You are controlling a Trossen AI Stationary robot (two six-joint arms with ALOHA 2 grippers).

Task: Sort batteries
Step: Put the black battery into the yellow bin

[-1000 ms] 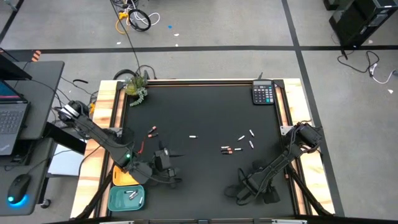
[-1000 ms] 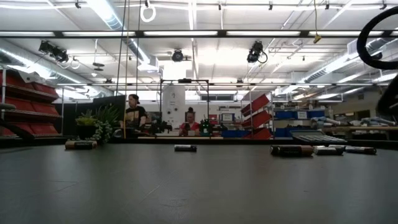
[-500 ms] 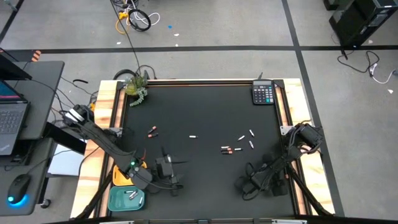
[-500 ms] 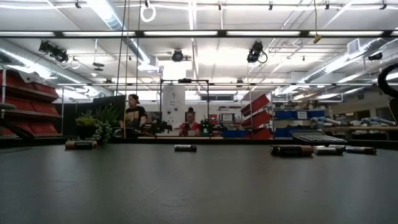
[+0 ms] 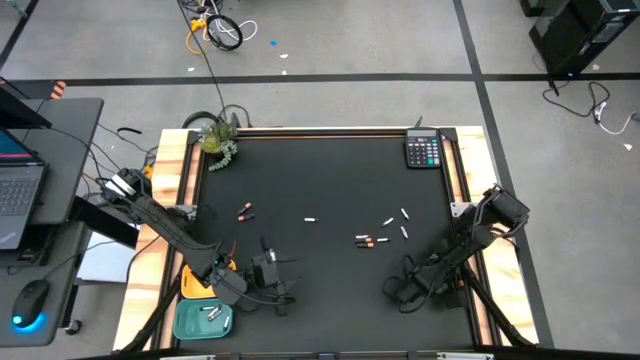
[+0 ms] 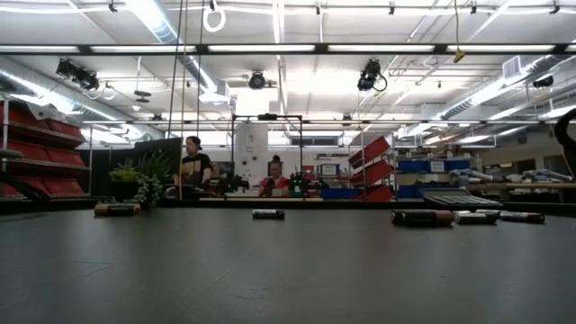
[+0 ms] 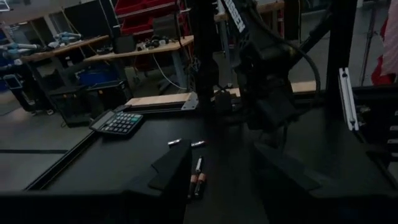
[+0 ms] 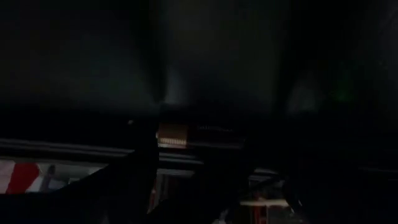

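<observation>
Several batteries lie loose on the black table: two dark ones [image 5: 245,212] at the left, a white one [image 5: 311,218] in the middle, a dark pair [image 5: 365,240] and white ones [image 5: 403,222] toward the right. My left gripper [image 5: 280,285] stands open near the table's near left, pointing level at the dark pair [image 7: 196,179] farther off; nothing is between its fingers. My right gripper [image 5: 396,292] is low over the near right of the table. In the dark right wrist view, a dark battery with a copper end [image 8: 186,134] shows close before it.
A teal tray [image 5: 185,322] holding batteries and an orange tray [image 5: 192,287] sit off the table's near left corner. A calculator [image 5: 423,150] lies at the far right corner and a small plant [image 5: 218,138] at the far left. People sit in the room beyond.
My right arm has drawn back toward the table's right edge and sunk a little; its dark loop has left the right side of the low view. The batteries on the table have not moved.
</observation>
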